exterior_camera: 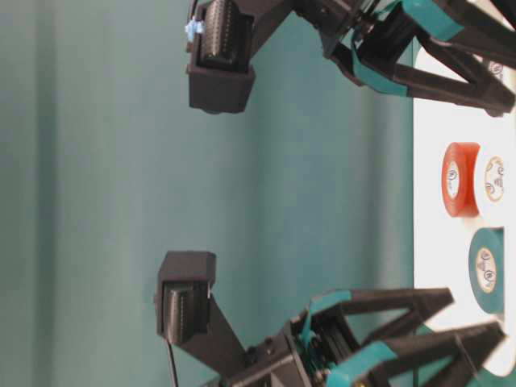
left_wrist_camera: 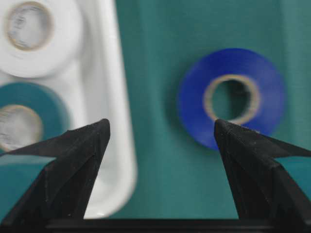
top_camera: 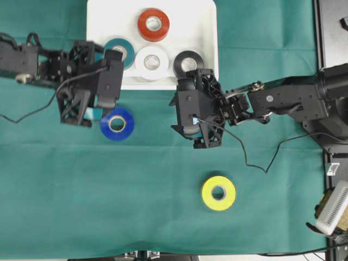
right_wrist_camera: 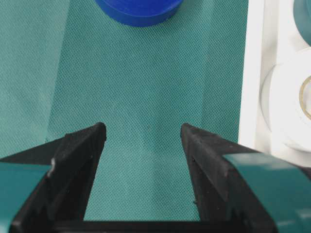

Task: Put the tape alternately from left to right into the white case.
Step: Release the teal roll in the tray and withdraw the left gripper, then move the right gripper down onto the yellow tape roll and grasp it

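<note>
White case (top_camera: pixel 204 22) = landmark, sits at top centre of green cloth (top_camera: pixel 163 217)

L gripper (left_wrist_camera: pixel 160 131): fingers apart, nothing between them but cloth, touching nothing. In L wrist view the gap straddles the case's rounded corner on one side and the blue roll (left_wrist_camera: pixel 231 97) on the other; blue roll lies flat on cloth just outside the case's near edge, not gripped

R gripper (right_wrist_camera: pixel 143 133): fingers apart too, empty, only bare cloth in the gap. Hangs just outside the case's near edge toward its right end; case rim visible beside its right finger (right_wrist_camera: pixel 214 160)

Inside case, 4 rolls flat: red roll (top_camera: pixel 153 24) toward far side, then a near row of teal roll (top_camera: pixel 120 51), white roll (top_camera: pixel 151 62), black roll (top_camera: pixel 188 62) against the near rim. White touches teal

Yellow roll (top_camera: pixel 218 193) on cloth, well apart from case, on the near side of R gripper
</note>
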`<state>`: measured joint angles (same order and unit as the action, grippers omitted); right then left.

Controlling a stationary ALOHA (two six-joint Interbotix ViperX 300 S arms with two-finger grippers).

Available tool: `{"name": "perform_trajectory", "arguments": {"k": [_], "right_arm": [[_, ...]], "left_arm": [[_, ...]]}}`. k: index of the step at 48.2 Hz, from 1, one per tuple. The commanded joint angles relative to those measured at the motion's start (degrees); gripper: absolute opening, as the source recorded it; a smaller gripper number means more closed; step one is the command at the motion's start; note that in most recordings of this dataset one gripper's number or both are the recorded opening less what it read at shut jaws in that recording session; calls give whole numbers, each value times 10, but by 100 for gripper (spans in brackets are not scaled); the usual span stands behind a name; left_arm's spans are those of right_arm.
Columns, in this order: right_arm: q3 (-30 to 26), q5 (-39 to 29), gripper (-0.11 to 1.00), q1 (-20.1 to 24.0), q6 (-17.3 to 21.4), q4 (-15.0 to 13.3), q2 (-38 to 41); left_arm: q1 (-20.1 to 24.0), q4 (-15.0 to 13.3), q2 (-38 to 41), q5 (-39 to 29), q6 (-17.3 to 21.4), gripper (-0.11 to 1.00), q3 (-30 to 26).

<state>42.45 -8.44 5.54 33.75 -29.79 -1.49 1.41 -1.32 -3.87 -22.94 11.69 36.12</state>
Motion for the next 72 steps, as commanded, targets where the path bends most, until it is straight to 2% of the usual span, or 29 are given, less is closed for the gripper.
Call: {"name": "perform_trajectory", "arguments": {"k": [1, 12, 20, 39, 49, 63, 72], "right_arm": [[-5, 4, 67, 2, 1, 1, -16], [-3, 4, 67, 2, 1, 1, -15], [-3, 4, 67, 1, 1, 1, -15], [-2, 4, 67, 7, 1, 1, -16], [-3, 4, 67, 25, 1, 1, -17], [14, 4, 67, 73, 3, 2, -46], [34, 4, 67, 109, 3, 14, -60]], "left_arm": [[-17, -2, -18, 4, -18, 42, -2], [-54, -2, -22, 18, -61, 42, 12], [-64, -2, -22, 36, -79, 42, 24], [-64, -2, -22, 52, -83, 42, 30], [-64, -2, -22, 52, -83, 42, 31], [-64, -2, -21, 52, -83, 42, 31], [-64, -2, -18, 53, -83, 42, 31]]}}
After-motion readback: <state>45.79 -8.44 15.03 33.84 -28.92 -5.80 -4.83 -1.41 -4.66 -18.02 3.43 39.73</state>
